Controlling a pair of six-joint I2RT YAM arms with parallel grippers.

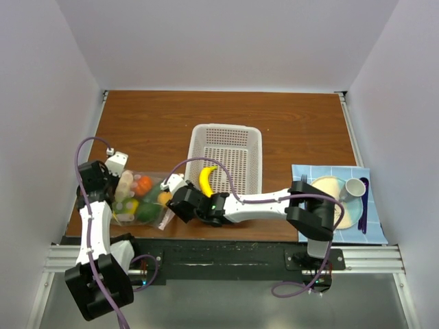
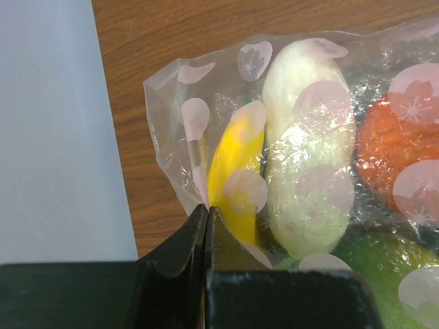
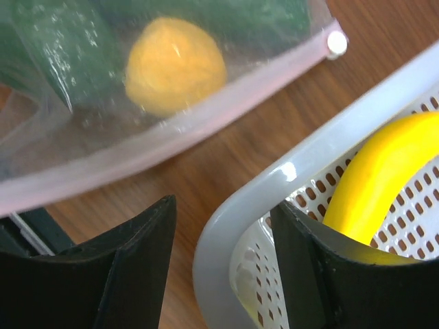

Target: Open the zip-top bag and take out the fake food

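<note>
Well, crinkly, petal-printed zip-top bag (image 2: 166, 116)

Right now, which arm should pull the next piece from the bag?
Right. The right end effector is open beside the pink zip strip of the clear crinkly plastic zip-top bag; the left end effector clamps its far edge.
</note>
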